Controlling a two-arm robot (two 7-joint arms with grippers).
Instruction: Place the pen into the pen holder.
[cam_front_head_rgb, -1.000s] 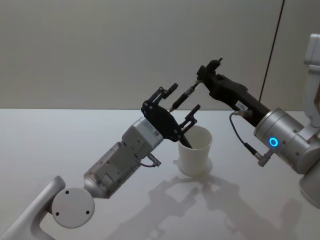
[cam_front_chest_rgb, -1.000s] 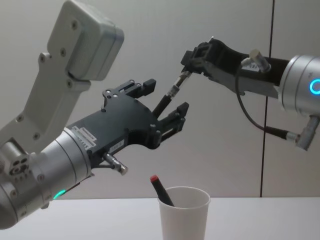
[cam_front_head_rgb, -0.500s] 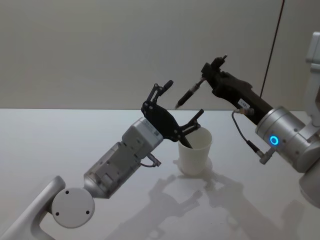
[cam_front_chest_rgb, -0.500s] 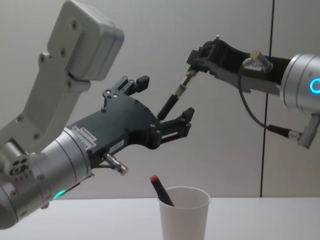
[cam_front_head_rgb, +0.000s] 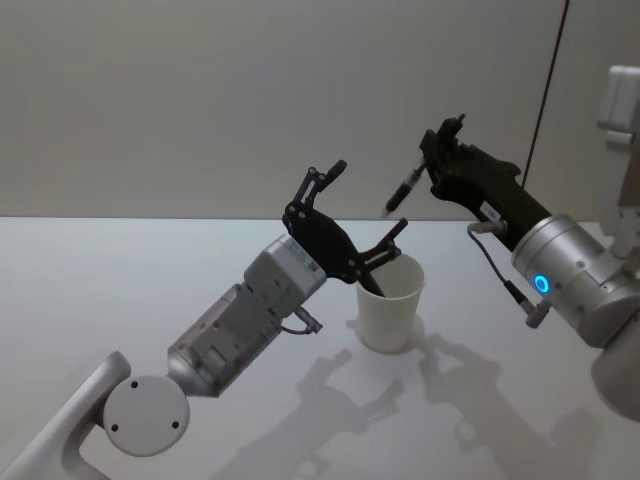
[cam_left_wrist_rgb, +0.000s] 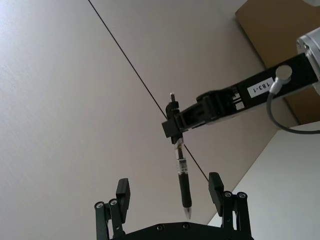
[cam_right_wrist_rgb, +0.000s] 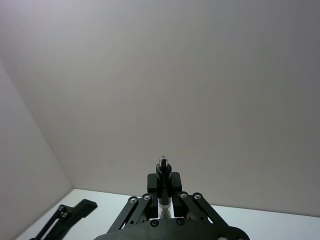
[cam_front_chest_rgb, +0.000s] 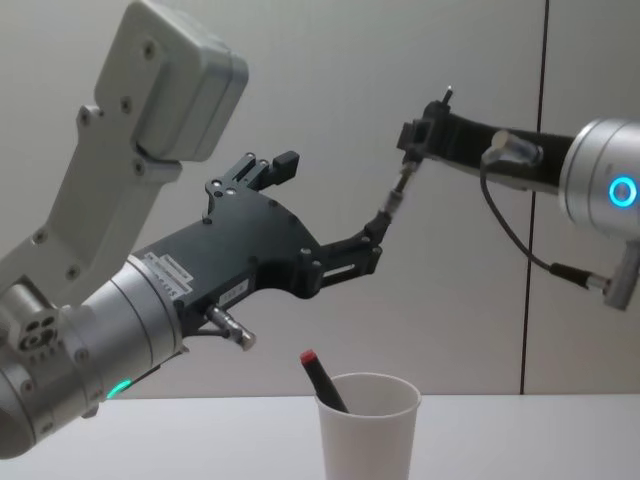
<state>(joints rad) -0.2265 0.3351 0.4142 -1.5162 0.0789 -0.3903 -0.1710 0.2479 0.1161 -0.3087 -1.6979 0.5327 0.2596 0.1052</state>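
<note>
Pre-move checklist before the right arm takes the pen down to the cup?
1. Right gripper shut on the pen near its top end: ok.
2. Left gripper open, released from the pen: ok.
3. Pen clear of the left fingers: cannot tell; in the chest view the tip overlaps the lower finger.
4. Pen holder upright on the table: ok.
5. Room in the holder: a red-capped pen already leans inside, space remains: ok.
6. Pen over the holder's opening: not ok, it hangs high above the holder.

On my right arm's black link, a small white label (cam_left_wrist_rgb: 261, 88) reads "183-1"; I can read no other text.
</note>
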